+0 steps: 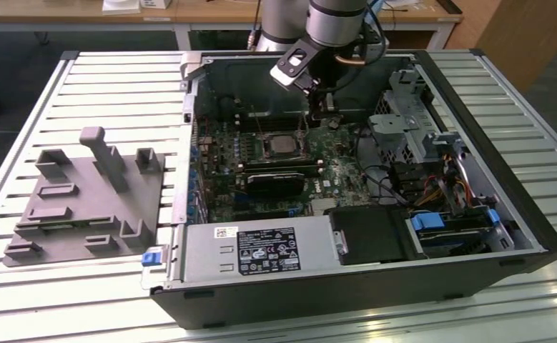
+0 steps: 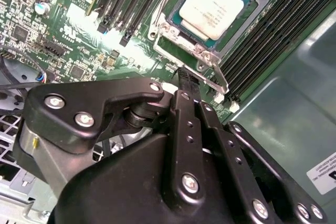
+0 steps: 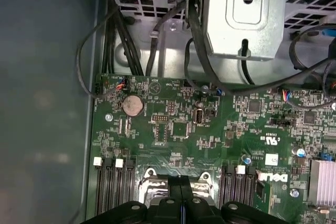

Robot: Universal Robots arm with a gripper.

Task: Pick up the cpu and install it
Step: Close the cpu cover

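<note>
Inside the open computer case, the cpu lay flat in its socket on the green motherboard, its silver top facing up and ringed by the socket's metal frame; the second wrist view showed the cpu with nothing on top of it. The gripper hung over the board just to the exterior view's right of the socket and a little farther back, clear of the chip. In both wrist views its black fingers were pressed together with only a thin seam between them and nothing pinched, and the gripper sat close to the edge of the socket frame. Dark memory slots ran along both sides of the socket. Beyond the socket in the first wrist view were a round coin battery, black cables and a pale metal bracket. At the near end of the case sat the power supply. On the slatted metal table, to the exterior view's left of the case, lay a grey fixture plate with upright pegs.
</note>
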